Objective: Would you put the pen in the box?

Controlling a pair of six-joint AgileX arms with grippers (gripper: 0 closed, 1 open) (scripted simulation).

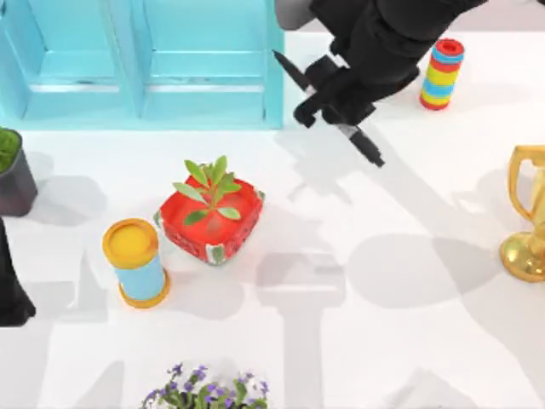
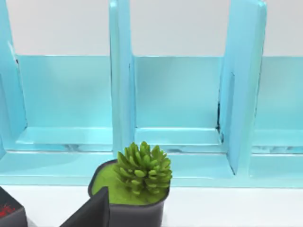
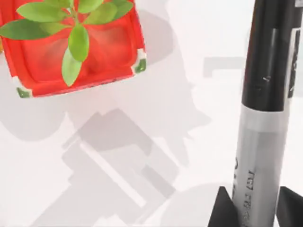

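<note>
The right gripper (image 1: 334,100) is sitting in the upper middle of the top view, high over the table (image 1: 400,281), and it is squeezing the pen (image 1: 364,146) around its middle. The pen is hanging slanted, with one end poking toward the upper left and the other toward the lower right. In the right wrist view the grey barrel is sitting between the two dark fingers (image 3: 221,209), and I think the hold is snug, though only the finger tips are showing there. The box (image 1: 145,60) is waiting in the upper left of the top view, just beside the pen's upper end. The pen is long and tilted, so it could be bumping the blue wall (image 1: 274,64) on the way in and twisting loose. If it is dropping too soon, it may be landing near the red planter (image 1: 210,217) instead. The left gripper (image 1: 12,298) is resting at the left edge, and I cannot tell how its fingers are standing.
</note>
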